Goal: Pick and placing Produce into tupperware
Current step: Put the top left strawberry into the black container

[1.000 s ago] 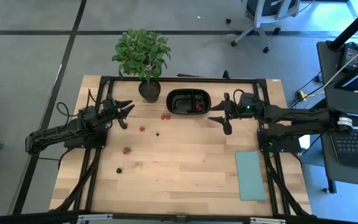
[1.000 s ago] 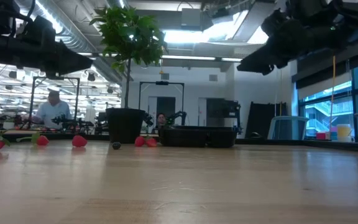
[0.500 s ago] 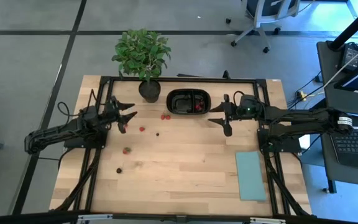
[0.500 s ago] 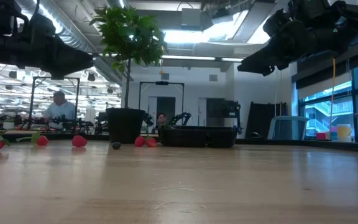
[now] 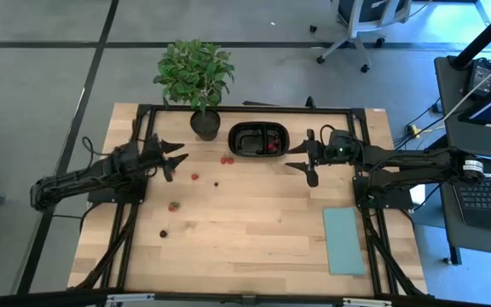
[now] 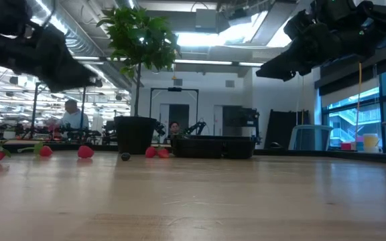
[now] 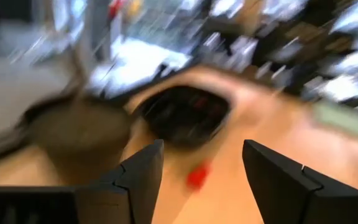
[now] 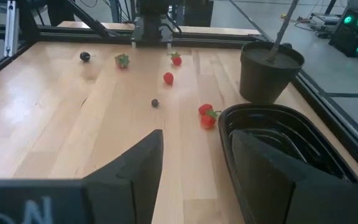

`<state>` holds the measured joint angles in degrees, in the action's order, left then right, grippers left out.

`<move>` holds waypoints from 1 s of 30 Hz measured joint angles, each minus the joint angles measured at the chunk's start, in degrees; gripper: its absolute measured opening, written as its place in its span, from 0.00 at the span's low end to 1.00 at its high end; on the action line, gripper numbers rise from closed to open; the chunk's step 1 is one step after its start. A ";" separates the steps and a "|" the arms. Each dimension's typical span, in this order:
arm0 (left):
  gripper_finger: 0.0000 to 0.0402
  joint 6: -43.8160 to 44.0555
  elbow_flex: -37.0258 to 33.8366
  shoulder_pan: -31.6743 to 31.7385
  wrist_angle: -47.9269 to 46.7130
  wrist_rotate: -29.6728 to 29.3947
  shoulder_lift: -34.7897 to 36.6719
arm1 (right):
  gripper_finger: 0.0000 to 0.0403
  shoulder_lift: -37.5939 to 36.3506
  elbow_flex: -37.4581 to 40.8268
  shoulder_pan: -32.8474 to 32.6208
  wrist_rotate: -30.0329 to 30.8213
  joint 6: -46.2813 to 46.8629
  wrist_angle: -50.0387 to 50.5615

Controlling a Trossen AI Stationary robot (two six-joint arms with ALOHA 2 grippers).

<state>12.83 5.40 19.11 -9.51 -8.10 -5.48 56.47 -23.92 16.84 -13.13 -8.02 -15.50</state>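
Produce (image 5: 196,177) loose on table (image 5: 254,230), near tray (image 5: 258,140) rim, both pincers open

Bright red and dark berries (image 5: 195,177), glossy black tray (image 5: 258,139), pale teal sheet (image 5: 343,240).

A grey floor (image 5: 41,77) crossed by dark seams surrounds the pale wooden surface (image 5: 254,230). An office chair (image 5: 361,21) stands beyond it, a desk with a laptop (image 5: 488,192) to one side. Ceiling lights (image 6: 213,37), large windows (image 6: 354,110) and a seated person (image 6: 72,119) show behind
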 joint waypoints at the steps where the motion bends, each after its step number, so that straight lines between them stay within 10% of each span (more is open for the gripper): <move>1: 0.53 1.54 1.56 0.00 -3.61 -1.88 -1.48 | 0.49 0.00 0.00 0.00 0.02 -0.02 -0.11; 17: 0.53 20.65 25.28 0.00 -34.59 -4.37 -37.97 | 0.49 0.04 0.00 0.02 0.09 -0.17 -1.47; 30: 0.53 18.58 38.10 3.27 -50.22 3.29 -64.45 | 0.49 0.04 0.00 0.02 -0.02 0.25 -1.45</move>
<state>31.41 43.51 22.38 -59.73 -4.81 -69.93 56.51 -23.92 16.86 -13.14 -7.77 -16.95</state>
